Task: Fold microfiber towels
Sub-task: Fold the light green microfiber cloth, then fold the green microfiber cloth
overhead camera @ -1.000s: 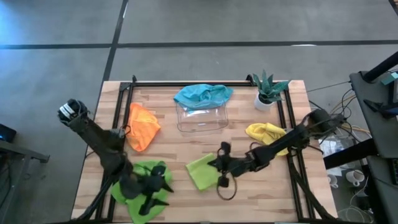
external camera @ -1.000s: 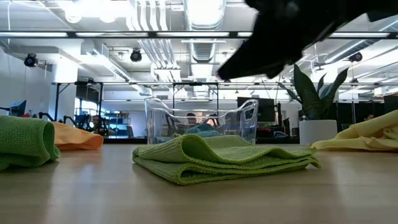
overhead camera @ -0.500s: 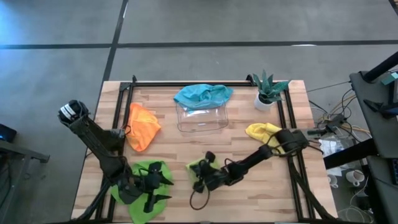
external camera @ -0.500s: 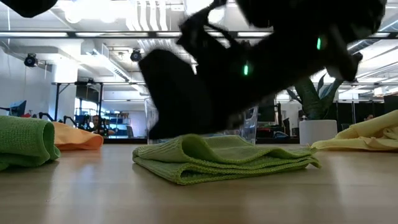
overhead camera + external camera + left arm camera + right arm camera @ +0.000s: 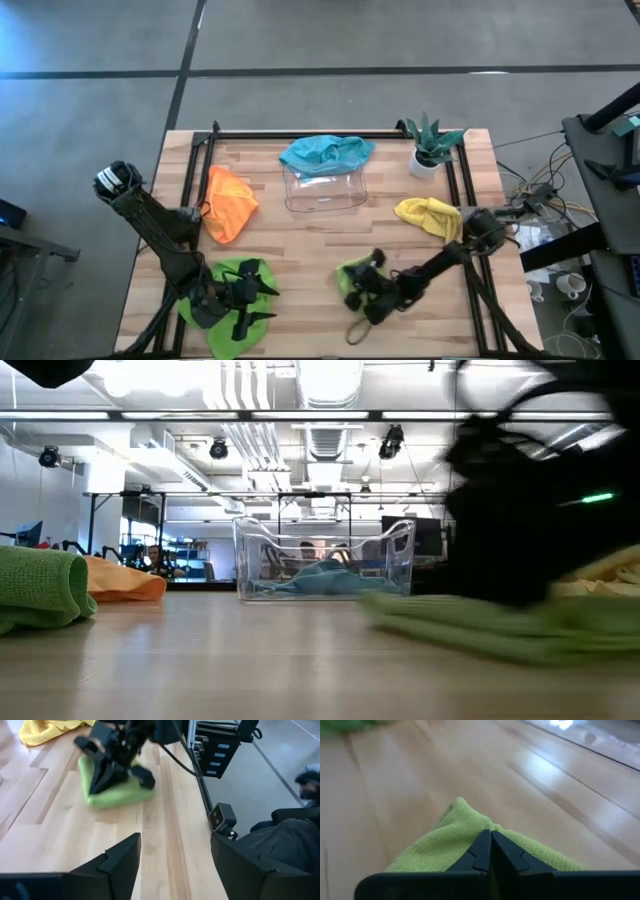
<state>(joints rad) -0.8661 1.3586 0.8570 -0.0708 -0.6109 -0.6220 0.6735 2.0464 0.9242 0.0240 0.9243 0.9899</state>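
High view counts five microfiber towels, two pincers, one clear plastic tray (image 5: 325, 190) and one potted plant (image 5: 430, 145) on the wooden table (image 5: 290, 240). Right pincer (image 5: 362, 283) sits low over the near middle of the table with its two fingers (image 5: 490, 847) pressed tight together, pressing down on the folded lime green towel (image 5: 350, 275) and sliding it; in the right wrist view the cloth bulges up on both sides of the closed tips. Left wrist view shows that same towel as a thick folded pad flat on the boards with the right pincer on top of it.

Away from that pincer, toward the right arm's base, lies the crumpled yellow towel (image 5: 428, 215), well apart. Beyond the pincer, toward the far edge, stands the tray, with the teal blue towel (image 5: 325, 152) draped over its far rim and partly inside it. Plant stands at the far right corner.

Left pincer (image 5: 243, 300) hovers at the near left, fingers (image 5: 117, 862) spread wide with nothing between them. Directly under and around it spreads the second lime green towel (image 5: 225, 305), loose and unfolded. Orange towel (image 5: 228, 203) lies beyond it toward the far side, near the left arm's base, bunched
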